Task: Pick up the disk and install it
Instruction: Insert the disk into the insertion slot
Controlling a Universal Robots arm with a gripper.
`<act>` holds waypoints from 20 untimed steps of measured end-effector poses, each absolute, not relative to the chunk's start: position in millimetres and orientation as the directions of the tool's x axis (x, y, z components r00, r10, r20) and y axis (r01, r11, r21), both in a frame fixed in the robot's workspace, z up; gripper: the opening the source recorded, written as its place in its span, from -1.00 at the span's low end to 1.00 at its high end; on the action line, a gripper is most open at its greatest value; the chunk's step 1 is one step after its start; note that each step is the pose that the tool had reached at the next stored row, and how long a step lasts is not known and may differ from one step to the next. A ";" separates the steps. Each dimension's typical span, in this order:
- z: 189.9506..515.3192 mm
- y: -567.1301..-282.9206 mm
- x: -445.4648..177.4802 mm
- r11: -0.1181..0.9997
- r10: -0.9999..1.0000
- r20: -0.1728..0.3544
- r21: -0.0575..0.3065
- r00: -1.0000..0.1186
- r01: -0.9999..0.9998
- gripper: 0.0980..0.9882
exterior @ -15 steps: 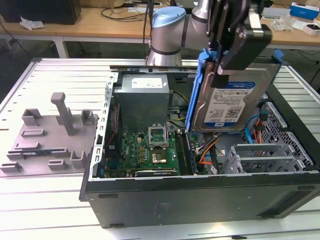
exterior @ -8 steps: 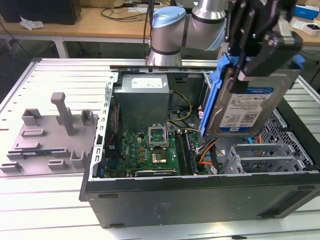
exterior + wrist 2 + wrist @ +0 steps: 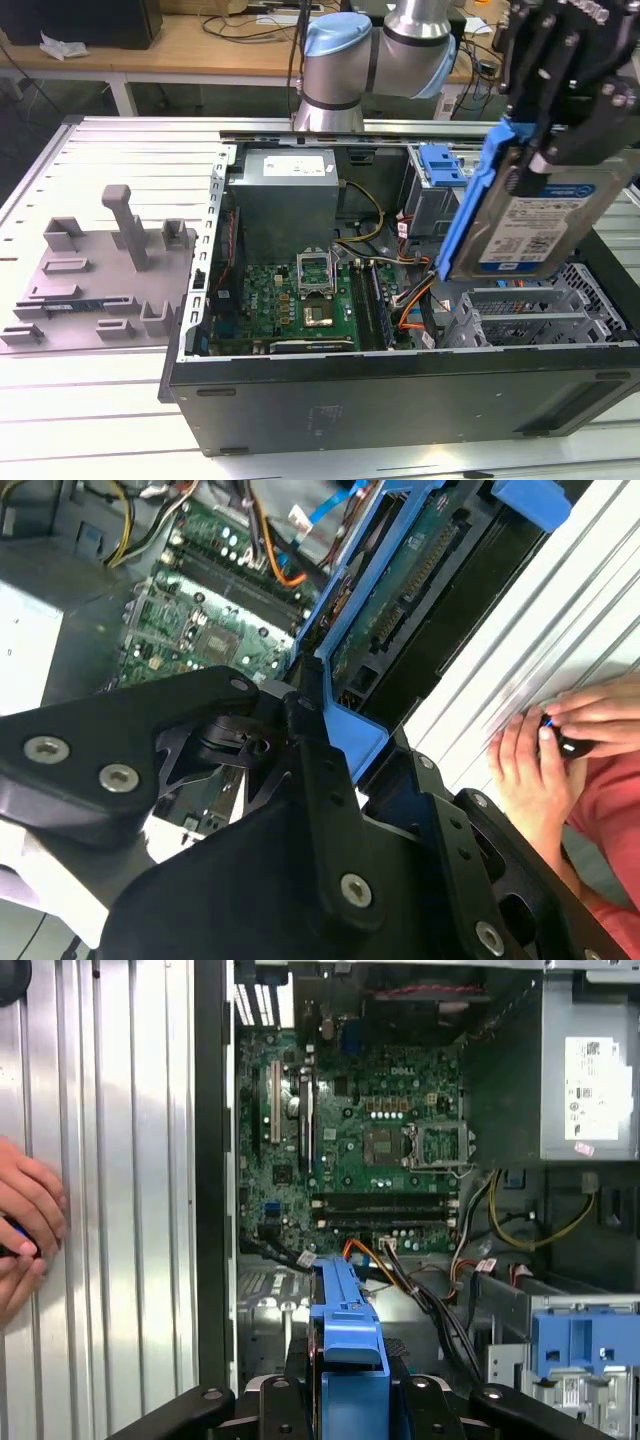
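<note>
Blue-framed, the disk point(image 3: 540, 225) is clamped between the fingers point(image 3: 575, 130); picked up, it is not yet seated in the computer case point(image 3: 400, 400) below them.

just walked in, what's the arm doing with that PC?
The arm's gripper is shut on the disk and holds it tilted in the air above the open computer case, toward the exterior view's right, over the metal drive cage. The disk is picked up but not yet seated in the case. A person's hands are over the ribbed table beside the case, holding something small.
</note>
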State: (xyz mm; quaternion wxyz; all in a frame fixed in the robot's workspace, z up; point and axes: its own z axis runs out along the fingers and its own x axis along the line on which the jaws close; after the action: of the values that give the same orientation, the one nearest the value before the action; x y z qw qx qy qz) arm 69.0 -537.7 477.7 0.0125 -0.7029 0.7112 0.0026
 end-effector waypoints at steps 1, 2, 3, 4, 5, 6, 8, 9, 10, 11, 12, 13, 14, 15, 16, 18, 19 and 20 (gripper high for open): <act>477.1 -537.8 76.5 0.012 -1.000 -0.022 -0.014 -0.011 -1.000 -0.39; 476.8 -537.8 80.1 0.012 -1.000 -0.022 -0.014 -0.011 -1.000 -0.39; 476.4 -537.8 84.8 0.012 -1.000 -0.021 -0.014 -0.012 -1.000 -0.39; 476.0 -537.8 88.4 0.012 -1.000 -0.022 -0.014 -0.012 -1.000 -0.39; 475.6 -537.8 92.2 0.012 -1.000 -0.022 -0.014 -0.011 -1.000 -0.39; 474.8 -537.8 98.1 0.012 -1.000 -0.022 -0.014 -0.011 -1.000 -0.39; 473.7 -537.7 101.7 0.012 -1.000 -0.021 -0.014 -0.011 -1.000 -0.39; 472.4 -537.9 102.2 0.012 -1.000 -0.021 -0.014 -0.012 -1.000 -0.39; 471.9 -538.2 102.6 0.012 -1.000 -0.022 -0.014 -0.011 -1.000 -0.39; 471.6 -538.5 102.8 0.012 -1.000 -0.021 -0.014 -0.011 -1.000 -0.39; 471.1 -538.9 102.9 0.012 -1.000 -0.022 -0.014 -0.012 -1.000 -0.39; 470.7 -539.2 102.9 0.012 -1.000 -0.022 -0.014 -0.012 -1.000 -0.39; 470.5 -539.4 103.1 0.012 -1.000 -0.022 -0.014 -0.011 -1.000 -0.39; 470.5 -539.5 103.1 0.012 -1.000 -0.022 -0.014 -0.011 -1.000 -0.39; 470.5 -539.5 103.2 0.012 -1.000 -0.021 -0.014 -0.011 -1.000 -0.39; 470.5 -539.6 103.3 0.012 -1.000 -0.022 -0.014 -0.011 -1.000 -0.39; 470.5 -539.6 103.3 0.012 -1.000 -0.022 -0.014 -0.011 -1.000 -0.39; 470.3 -539.7 103.3 0.012 -1.000 -0.021 -0.014 -0.011 -1.000 -0.39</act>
State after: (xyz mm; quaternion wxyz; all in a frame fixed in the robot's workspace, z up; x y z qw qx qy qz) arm 103.3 -539.7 470.3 0.0124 -0.7029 0.7111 0.0026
